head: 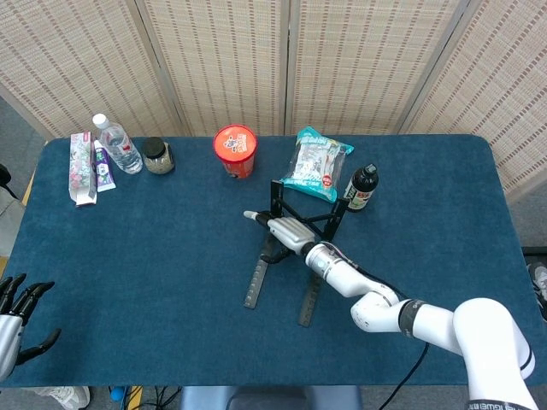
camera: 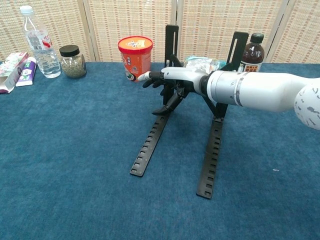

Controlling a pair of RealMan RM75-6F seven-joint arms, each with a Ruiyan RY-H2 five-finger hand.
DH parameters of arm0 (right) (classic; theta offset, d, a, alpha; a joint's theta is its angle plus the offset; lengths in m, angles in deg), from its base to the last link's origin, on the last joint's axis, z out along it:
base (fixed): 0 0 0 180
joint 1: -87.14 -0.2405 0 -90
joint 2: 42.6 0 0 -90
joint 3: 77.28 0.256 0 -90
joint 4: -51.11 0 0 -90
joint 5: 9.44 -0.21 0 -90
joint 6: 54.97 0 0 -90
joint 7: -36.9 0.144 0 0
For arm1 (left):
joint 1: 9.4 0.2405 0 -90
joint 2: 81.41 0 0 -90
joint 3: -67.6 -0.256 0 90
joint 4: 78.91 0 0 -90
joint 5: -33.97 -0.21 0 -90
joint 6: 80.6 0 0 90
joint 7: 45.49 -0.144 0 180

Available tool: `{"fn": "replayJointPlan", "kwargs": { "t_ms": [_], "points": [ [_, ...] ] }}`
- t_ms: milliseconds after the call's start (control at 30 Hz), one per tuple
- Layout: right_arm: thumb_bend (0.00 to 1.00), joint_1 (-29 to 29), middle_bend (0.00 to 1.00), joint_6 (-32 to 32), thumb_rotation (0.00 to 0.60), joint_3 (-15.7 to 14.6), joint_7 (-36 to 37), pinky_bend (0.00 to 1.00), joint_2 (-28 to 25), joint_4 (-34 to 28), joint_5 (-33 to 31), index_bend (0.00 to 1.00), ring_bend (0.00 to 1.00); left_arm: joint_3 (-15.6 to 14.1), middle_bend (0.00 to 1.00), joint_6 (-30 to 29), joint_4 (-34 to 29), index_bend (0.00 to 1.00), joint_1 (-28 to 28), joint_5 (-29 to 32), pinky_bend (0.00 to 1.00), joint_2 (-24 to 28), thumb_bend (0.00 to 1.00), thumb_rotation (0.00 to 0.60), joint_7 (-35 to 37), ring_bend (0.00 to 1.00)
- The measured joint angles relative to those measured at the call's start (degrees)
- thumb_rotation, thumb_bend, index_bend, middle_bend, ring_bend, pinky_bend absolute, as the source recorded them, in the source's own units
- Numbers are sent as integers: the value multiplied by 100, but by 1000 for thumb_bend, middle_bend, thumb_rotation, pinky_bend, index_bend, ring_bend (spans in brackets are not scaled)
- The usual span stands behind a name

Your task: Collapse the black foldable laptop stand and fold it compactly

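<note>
The black laptop stand (head: 309, 299) stands unfolded mid-table, its two slotted rails (camera: 210, 155) running toward me and its uprights raised at the back. My right hand (head: 286, 231) hovers over the left rail's hinge. In the chest view the right hand (camera: 175, 80) has its fingers pointing left while the thumb reaches down over the left rail. The hand does not grip it. My left hand (head: 13, 316) hangs at the near left table edge, fingers spread, holding nothing.
Behind the stand sit a red cup (head: 235, 149), a teal snack bag (head: 317, 164) and a dark bottle (head: 361, 188) close to the right upright. A water bottle (head: 117, 147), a jar (head: 157, 155) and toothpaste boxes (head: 85, 168) stand far left.
</note>
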Motion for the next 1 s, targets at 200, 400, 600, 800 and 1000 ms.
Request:
{"fn": "replayJointPlan", "kwargs": {
  "t_ms": [200, 400, 600, 800, 1000],
  "points": [
    [214, 172, 110, -291, 600, -70, 211, 0, -406, -681, 376, 0, 0, 10, 224, -31, 7, 169, 25, 22, 26, 9, 180, 600, 3, 52],
    [212, 505, 111, -1166, 600, -198, 560, 0, -1136, -1566, 1102, 0, 0, 11, 224, -29, -25, 169, 29, 19, 26, 11, 181, 600, -29, 52],
    [125, 990, 116, -2187, 600, -312, 669, 0, -2022, -2392, 1593, 0, 0, 19, 224, 1, -71, 168, 2, -5, 25, 23, 180, 600, -70, 52],
    [42, 1584, 116, -2713, 600, -376, 197, 0, -2770, -2941, 1423, 0, 0, 36, 224, 48, -106, 169, -59, -52, 26, 7, 181, 600, -102, 52],
    [0, 1932, 116, -2827, 600, -464, -8, 0, -3126, -3059, 1061, 0, 0, 46, 224, 104, -153, 169, -104, -66, 26, -3, 181, 600, -167, 52]
  ]
}}
